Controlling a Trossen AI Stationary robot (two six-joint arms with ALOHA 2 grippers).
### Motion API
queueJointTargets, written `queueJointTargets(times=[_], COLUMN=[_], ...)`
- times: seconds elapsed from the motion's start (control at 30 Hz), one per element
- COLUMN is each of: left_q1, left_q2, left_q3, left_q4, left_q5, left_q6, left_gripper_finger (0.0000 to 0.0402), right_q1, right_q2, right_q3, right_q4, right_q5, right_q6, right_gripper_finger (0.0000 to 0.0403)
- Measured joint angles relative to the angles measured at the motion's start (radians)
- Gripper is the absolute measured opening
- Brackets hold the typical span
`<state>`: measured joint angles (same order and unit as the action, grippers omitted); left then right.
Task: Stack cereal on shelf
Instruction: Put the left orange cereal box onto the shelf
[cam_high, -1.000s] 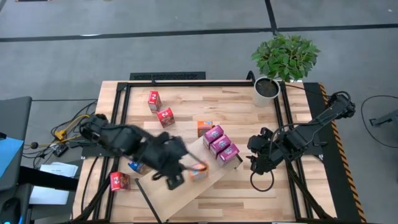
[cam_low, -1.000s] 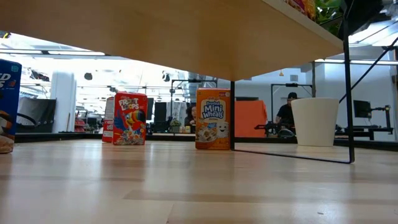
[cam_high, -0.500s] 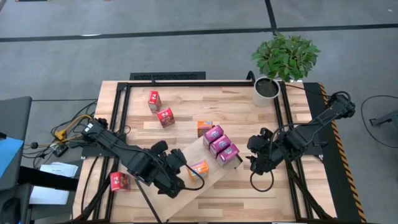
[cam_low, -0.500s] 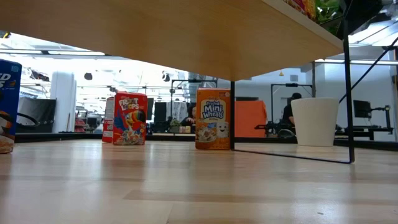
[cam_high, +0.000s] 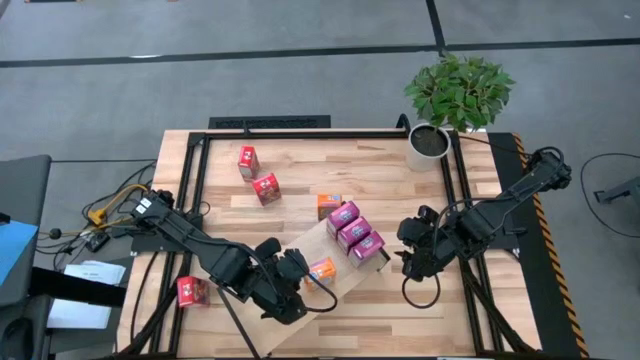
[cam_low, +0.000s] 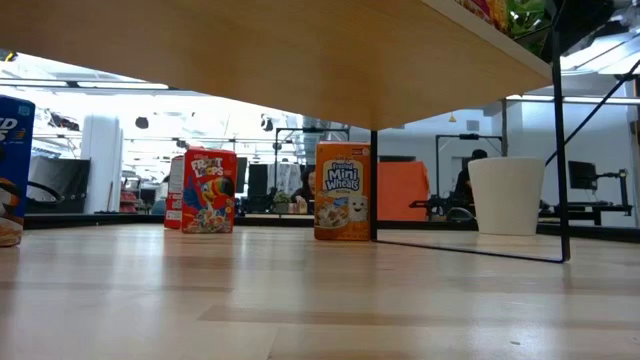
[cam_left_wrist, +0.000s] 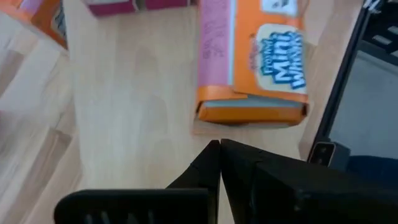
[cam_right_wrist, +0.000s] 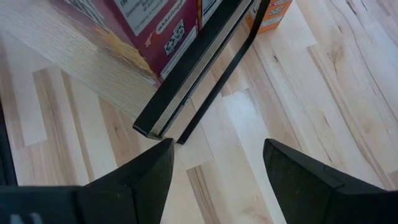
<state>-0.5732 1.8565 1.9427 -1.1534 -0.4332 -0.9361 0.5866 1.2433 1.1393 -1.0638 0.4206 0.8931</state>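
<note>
The left claw (cam_high: 303, 287) is hovering over the shelf (cam_high: 290, 300) with its fingers (cam_left_wrist: 214, 163) pressed together on nothing, just short of an orange cereal box (cam_left_wrist: 252, 59) lying flat on the board. Three magenta boxes (cam_high: 355, 232) are sitting in a row at the shelf's far end. The right claw (cam_high: 408, 262) is waiting beside that end over the bench (cam_high: 400, 180), fingers spread wide and empty.

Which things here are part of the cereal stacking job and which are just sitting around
Job: shelf; orange cereal box and three magenta boxes on it; red boxes on the table; left gripper, shut.
Lying about: potted plant; cables.
</note>
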Motion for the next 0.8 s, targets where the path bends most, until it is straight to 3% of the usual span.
queueJointTargets(times=[0.3,0.57,0.8], left_q1=[0.011,0.011,0.014], left_q2=[0.008,-0.009,-0.013], left_q3=[0.0,0.0,0.0], left_q4=[0.185,0.052,0.073], left_q5=[0.006,-0.029,-0.062], left_q6=[0.11,0.029,0.015], left_gripper_finger=[0.0,0.0,0.0], right_q1=[0.001,0.001,0.001], right_q2=[0.0,0.0,0.0], right_q3=[0.0,0.0,0.0], right_q4=[0.002,0.005,0.002], right_q5=[0.0,-0.001,-0.001], right_q6=[0.005,0.007,-0.011], right_gripper_finger=[0.0274,0.0274,0.0274])
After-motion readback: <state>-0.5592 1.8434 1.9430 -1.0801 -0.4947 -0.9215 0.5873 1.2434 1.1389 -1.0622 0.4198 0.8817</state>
